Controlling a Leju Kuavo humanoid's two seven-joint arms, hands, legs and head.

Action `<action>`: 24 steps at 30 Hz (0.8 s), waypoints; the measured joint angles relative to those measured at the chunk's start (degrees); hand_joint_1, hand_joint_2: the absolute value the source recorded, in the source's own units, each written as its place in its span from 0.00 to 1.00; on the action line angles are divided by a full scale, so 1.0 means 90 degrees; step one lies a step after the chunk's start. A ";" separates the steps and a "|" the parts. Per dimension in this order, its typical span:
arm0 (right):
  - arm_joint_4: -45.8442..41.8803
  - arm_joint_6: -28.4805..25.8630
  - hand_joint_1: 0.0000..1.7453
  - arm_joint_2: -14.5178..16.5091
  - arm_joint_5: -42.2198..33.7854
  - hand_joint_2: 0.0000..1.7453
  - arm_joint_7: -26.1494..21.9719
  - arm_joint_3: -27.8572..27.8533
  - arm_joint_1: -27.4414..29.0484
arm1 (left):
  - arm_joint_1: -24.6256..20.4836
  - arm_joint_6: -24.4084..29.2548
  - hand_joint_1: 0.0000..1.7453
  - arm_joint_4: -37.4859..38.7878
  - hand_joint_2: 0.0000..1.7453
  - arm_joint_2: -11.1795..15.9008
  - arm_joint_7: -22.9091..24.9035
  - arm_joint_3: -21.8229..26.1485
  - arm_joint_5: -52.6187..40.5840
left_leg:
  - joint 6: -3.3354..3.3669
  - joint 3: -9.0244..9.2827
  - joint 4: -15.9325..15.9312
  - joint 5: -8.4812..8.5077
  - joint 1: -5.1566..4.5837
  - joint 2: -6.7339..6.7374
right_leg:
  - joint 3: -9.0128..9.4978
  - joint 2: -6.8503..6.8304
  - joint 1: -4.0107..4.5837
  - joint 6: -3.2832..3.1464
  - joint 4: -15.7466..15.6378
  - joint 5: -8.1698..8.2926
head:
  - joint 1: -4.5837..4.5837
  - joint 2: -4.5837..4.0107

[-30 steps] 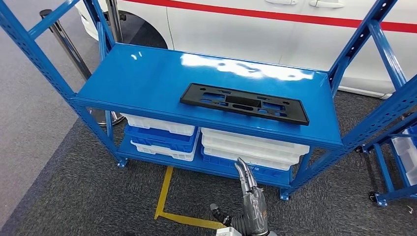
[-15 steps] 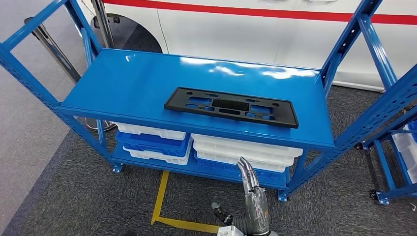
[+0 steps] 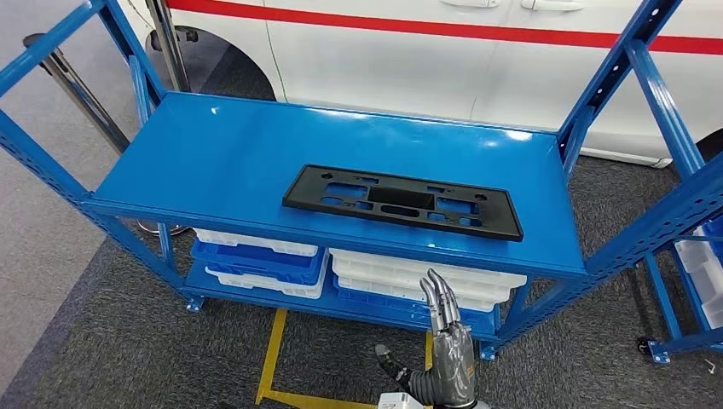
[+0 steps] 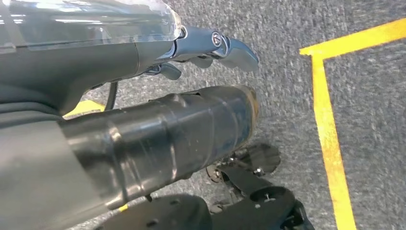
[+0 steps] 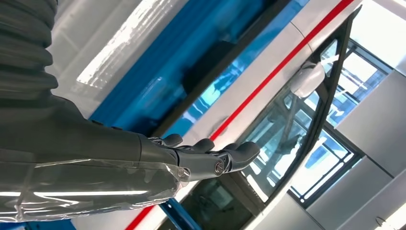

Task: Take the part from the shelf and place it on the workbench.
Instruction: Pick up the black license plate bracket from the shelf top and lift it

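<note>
The blue shelf [image 3: 213, 145] carries the flat black part [image 3: 401, 201] on its top board, near the front edge — white and blue bins [image 3: 256, 260] sit below. The right hand [image 3: 448, 354] is raised in front, fingers straight, holding nothing. The left hand [image 4: 210, 45] hangs over grey carpet — apparently empty.

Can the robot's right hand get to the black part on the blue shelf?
Probably yes: the right hand is raised, open and empty, below the shelf's front edge, and the black part lies uncovered near that edge.

No text, label, brand, number or sign can be read on anything in these views; every surface is unmarked or blurred.
</note>
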 joint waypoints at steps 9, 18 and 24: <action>-0.0106 -0.0001 0.00 0.0006 0.0204 1.00 0.0004 -0.0155 0.0043 | -0.0013 -0.0012 0.00 0.0007 0.00 -0.0018 0.0013 -0.0002 -0.0019 | -0.0014 0.0467 -0.0054 -0.0342 0.0029 0.0005 | -0.0700 -0.0079 -0.0125 0.0139 0.0452 0.0522 | 0.0018 0.0000; -0.0211 -0.0002 0.00 0.0067 0.0408 1.00 -0.0043 -0.0288 0.0048 | -0.0061 -0.0041 0.00 0.0016 0.00 -0.0024 0.0067 -0.0031 -0.0046 | -0.0281 -0.0041 0.1110 -0.0986 0.0041 0.0016 | -0.0273 -0.0074 -0.0097 -0.0201 -0.0156 0.0445 | -0.0002 0.0000; -0.0209 -0.0002 0.00 0.0074 0.0467 1.00 -0.0081 -0.0367 0.0046 | -0.0029 -0.0084 0.00 0.0020 0.00 -0.0026 0.0095 -0.0081 -0.0053 | -0.0217 -0.0350 0.0720 -0.0056 0.0028 0.0009 | -0.0003 -0.0013 -0.0063 -0.0176 -0.0154 0.0218 | 0.0002 0.0000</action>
